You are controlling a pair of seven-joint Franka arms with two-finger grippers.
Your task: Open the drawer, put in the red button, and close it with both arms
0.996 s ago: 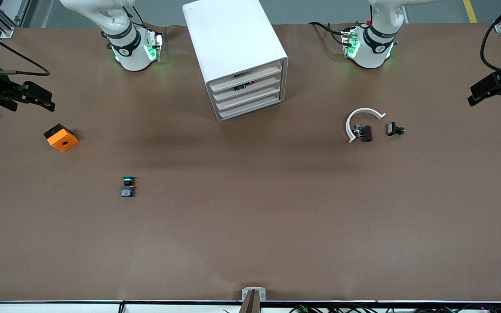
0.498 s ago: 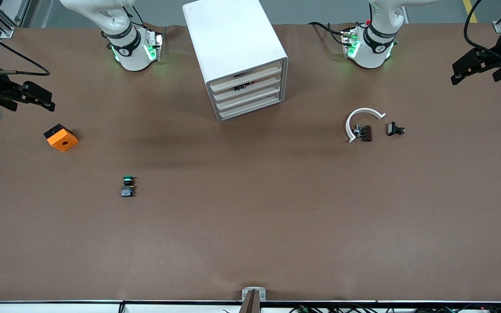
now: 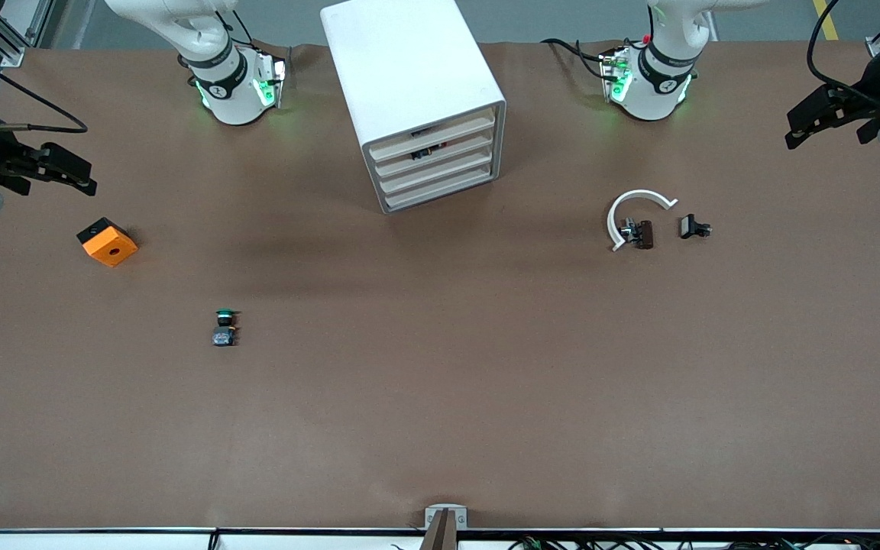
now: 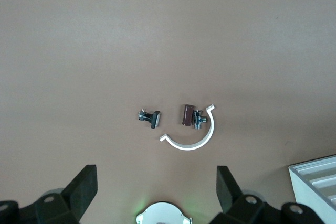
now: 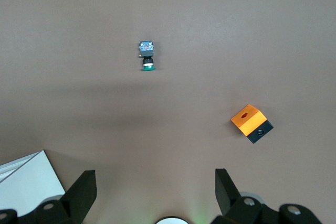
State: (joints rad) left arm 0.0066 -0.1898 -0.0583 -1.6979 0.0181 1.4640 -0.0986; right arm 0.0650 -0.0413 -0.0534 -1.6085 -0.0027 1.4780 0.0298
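Standing between the two arm bases, the white cabinet (image 3: pixel 417 99) is showing four shallow drawers, all pushed in; the drawer (image 3: pixel 440 152) second from the top is holding a small dark item with a red speck, too small to identify, so the red button cannot be placed for certain. The left gripper (image 3: pixel 822 126) is hovering spread wide and empty over the left arm's end of the table, the right gripper (image 3: pixel 58 172) likewise, near the orange cube (image 3: pixel 107 241). The green button (image 3: pixel 224 327) is lying nearer the camera. A white curved piece (image 3: pixel 633 214) and two small dark parts (image 3: pixel 693 227) are lying near the left arm's base.
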